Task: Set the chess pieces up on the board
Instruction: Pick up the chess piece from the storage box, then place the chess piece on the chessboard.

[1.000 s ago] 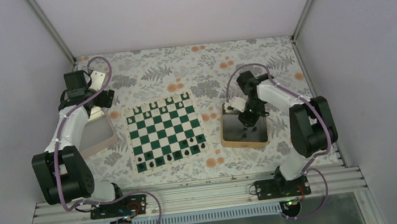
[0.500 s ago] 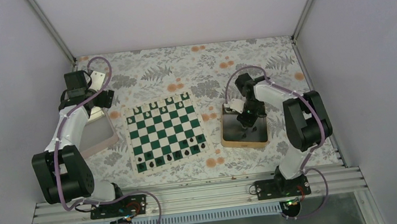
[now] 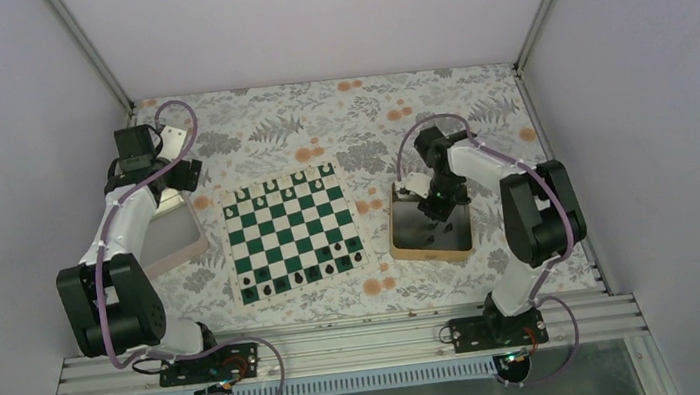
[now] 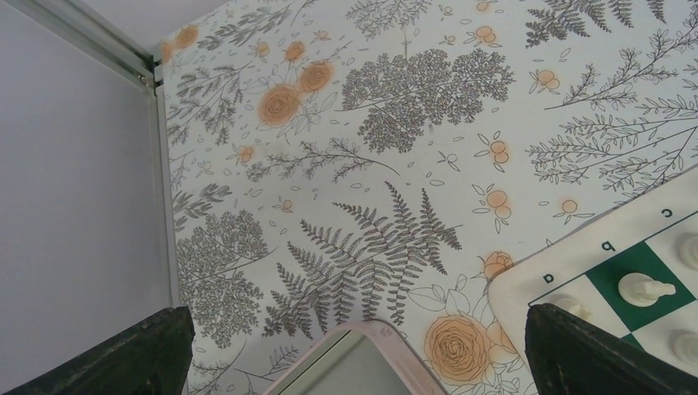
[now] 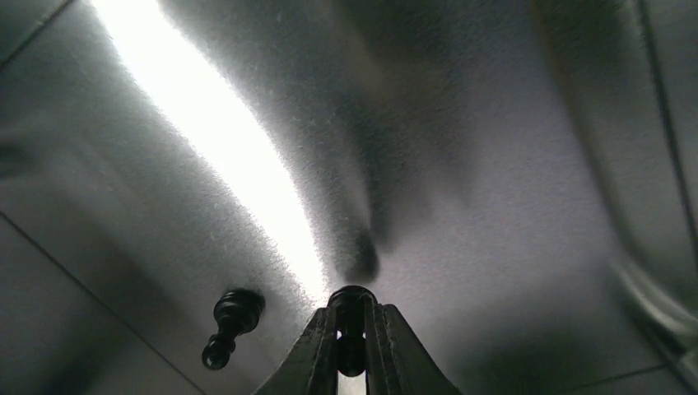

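Note:
The green-and-white board (image 3: 282, 238) lies mid-table, and its cream corner (image 4: 553, 265) shows in the left wrist view. Several black chess pieces (image 3: 313, 274) stand along its near rows. My right gripper (image 3: 436, 209) is down inside the gold tray (image 3: 428, 251). In the right wrist view this gripper (image 5: 351, 346) is shut on a small black chess piece (image 5: 351, 301), its round end showing between the fingertips. Another black piece (image 5: 230, 322) lies on its side just to the left. My left gripper (image 4: 358, 358) hangs open and empty over the pink tray's corner.
White chess figures (image 3: 270, 185) line the board's far row, and some (image 4: 644, 288) show in the left wrist view. A pinkish-rimmed tray (image 3: 198, 238) sits left of the board. More black pieces (image 3: 450, 229) lie in the gold tray. Walls enclose the floral tablecloth.
My right gripper has closed on a black piece in the gold tray after shifting slightly toward the tray's far side. The left arm has not moved.

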Controlling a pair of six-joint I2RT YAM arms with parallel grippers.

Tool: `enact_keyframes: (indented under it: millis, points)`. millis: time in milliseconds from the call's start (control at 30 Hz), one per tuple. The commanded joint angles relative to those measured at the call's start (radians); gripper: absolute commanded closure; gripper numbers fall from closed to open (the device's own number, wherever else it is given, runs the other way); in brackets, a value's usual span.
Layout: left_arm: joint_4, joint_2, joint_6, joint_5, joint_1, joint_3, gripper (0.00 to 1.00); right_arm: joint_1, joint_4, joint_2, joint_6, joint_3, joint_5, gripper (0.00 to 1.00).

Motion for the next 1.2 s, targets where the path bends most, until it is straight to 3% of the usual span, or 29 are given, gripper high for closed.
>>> enact_keyframes:
  millis: [0,267,733,1167]
  points:
    - [0.001,0.004,-0.007,0.008,-0.006,0.028,0.00,0.011,-0.073,-0.057,0.006,0.088,0.012,0.92]
    - [0.000,0.002,-0.009,0.008,-0.012,0.032,0.00,0.189,-0.220,-0.026,0.040,0.388,0.068,0.92]
    - [0.001,0.001,-0.011,0.014,-0.034,0.029,0.00,0.650,-0.262,0.429,0.010,0.982,-0.009,0.93]
    - [0.008,-0.005,-0.011,0.024,-0.046,0.021,0.00,0.813,-0.200,0.622,-0.001,1.072,-0.104,0.94]
